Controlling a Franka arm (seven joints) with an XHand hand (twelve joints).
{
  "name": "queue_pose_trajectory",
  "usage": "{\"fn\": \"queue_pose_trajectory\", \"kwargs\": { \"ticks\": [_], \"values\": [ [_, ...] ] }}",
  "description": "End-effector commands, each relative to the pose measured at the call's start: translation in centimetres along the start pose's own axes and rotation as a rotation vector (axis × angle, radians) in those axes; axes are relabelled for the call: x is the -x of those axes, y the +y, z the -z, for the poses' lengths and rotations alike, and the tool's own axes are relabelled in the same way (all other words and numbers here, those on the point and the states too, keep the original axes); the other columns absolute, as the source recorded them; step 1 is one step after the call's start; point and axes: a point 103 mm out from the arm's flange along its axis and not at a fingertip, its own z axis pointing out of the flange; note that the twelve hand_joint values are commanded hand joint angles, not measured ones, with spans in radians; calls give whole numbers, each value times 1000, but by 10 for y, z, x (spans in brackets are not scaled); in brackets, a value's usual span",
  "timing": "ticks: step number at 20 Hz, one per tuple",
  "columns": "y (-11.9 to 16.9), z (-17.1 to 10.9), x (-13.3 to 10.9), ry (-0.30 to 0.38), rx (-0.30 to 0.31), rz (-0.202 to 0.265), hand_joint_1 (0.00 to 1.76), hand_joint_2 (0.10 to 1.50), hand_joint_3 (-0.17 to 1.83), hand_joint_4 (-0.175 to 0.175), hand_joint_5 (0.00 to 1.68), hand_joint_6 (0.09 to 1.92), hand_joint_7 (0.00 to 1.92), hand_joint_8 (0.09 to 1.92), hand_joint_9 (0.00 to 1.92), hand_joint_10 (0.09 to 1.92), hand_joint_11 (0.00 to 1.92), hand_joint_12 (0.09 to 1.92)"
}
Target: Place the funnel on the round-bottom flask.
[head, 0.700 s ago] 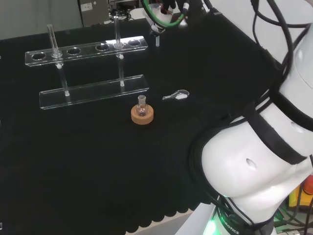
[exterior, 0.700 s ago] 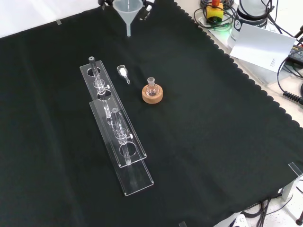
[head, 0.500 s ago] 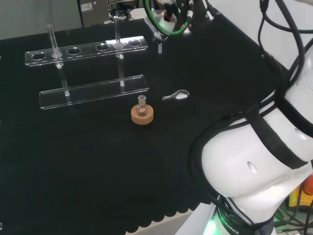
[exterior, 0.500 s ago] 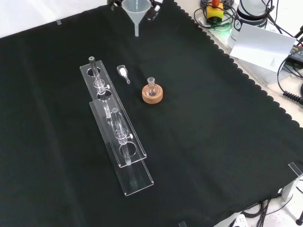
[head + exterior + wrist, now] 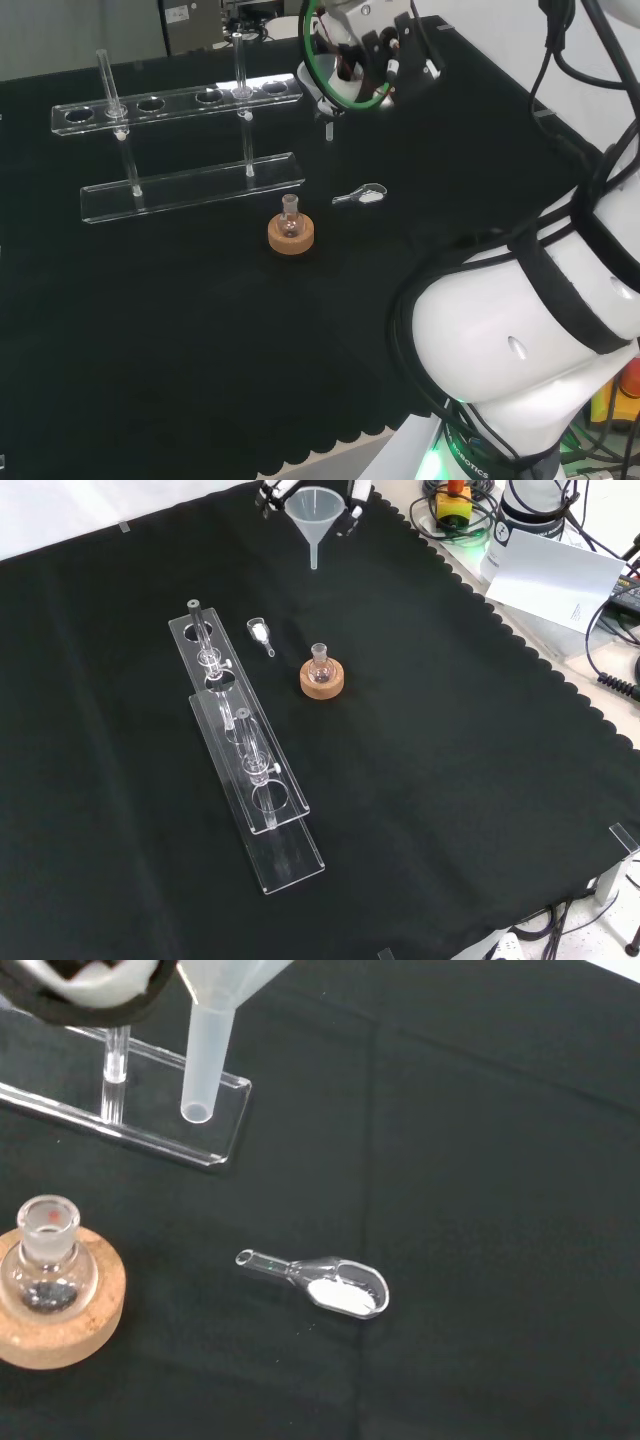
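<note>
A clear plastic funnel (image 5: 315,510) hangs in the air, stem down, at the far end of the cloth, with the hand (image 5: 356,494) shut on its rim. In the head view the hand (image 5: 385,55) holds the funnel (image 5: 322,92) to the right of the rack's end. A small round-bottom flask (image 5: 319,663) stands upright on a cork ring (image 5: 323,683) mid-cloth, nearer than the funnel. In the wrist view the funnel's stem (image 5: 205,1060) hangs well above and to one side of the flask (image 5: 45,1260) on its cork ring (image 5: 75,1310). The flask's mouth is open.
A small glass scoop (image 5: 260,632) with white powder lies between the rack and the flask, also plain in the wrist view (image 5: 335,1287). A long clear acrylic rack (image 5: 245,750) with two upright posts stands left of the flask in the front view. Cables and a paper sheet (image 5: 555,575) lie beyond the cloth's edge.
The hand has carried the funnel right and downward in the front view, closer to the flask. The flask, the scoop and the rack have stayed put.
</note>
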Motion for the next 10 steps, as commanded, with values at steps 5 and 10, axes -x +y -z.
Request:
{"fn": "queue_pose_trajectory", "kwargs": {
  "ticks": [5,10],
  "values": [
    [7,-29,-23,-35,21,6,753,677,498,-39,419,716,360,707,793,649,345,1321],
    [14,-38,-38,-18,0,19,754,677,500,-40,422,717,366,708,786,646,347,1321]
  ]
}}
